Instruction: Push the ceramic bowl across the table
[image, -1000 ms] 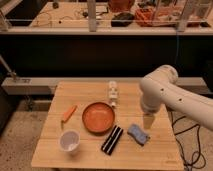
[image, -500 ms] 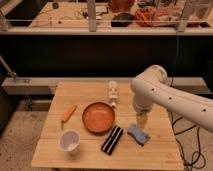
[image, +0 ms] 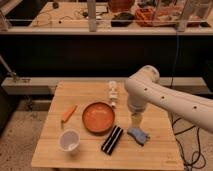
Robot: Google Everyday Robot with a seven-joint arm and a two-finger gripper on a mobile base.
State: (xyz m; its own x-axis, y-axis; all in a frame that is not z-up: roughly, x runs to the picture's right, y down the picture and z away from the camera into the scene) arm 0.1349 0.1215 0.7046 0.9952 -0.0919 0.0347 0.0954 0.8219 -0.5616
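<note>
Hanging from the white arm (image: 165,97) that enters from the right, the gripper (image: 136,122) points down over the right half of the table (image: 50,150). Its fingers stand apart. The gripper sits to the right of the ceramic bowl (image: 98,117), near its rim but apart from it.

The ceramic bowl rests upright near the centre of the table, slightly toward the front edge. Items around it:

- Orange carrot-shaped object (image: 68,113): lies to the left of the bowl, angled, near it.
- White cup (image: 69,141): stands upright at the front left, apart from the bowl.
- Black rectangular object (image: 112,139): lies diagonally at the front right of the bowl, its upper end just beside the rim.
- Blue object (image: 138,134): lies directly below the gripper; contact cannot be determined.
- White bottle-like object (image: 113,94): lies behind the bowl, toward the rear of the table.

A long cluttered workbench (image: 65,15) runs across the background.
</note>
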